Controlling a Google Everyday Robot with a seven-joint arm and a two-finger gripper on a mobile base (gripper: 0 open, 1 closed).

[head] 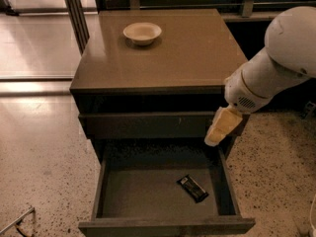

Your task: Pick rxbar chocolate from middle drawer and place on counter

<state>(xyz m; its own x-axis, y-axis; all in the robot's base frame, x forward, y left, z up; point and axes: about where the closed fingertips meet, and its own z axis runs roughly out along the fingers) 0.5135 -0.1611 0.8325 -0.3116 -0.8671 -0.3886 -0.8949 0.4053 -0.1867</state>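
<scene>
The rxbar chocolate (192, 188), a small flat black bar, lies on the floor of the open middle drawer (143, 194), towards its right side. The counter (173, 53) is the glossy tan top of the cabinet. My gripper (218, 130) hangs from the white arm that comes in from the right. It points down in front of the cabinet's right front corner, above the drawer's right wall and above the bar, apart from it.
A small pale bowl (142, 32) stands on the counter at the back left. A closed upper drawer front (143, 125) sits above the open one. Speckled pale floor (39, 167) surrounds the cabinet. A dark metal post (75, 11) stands at the back left.
</scene>
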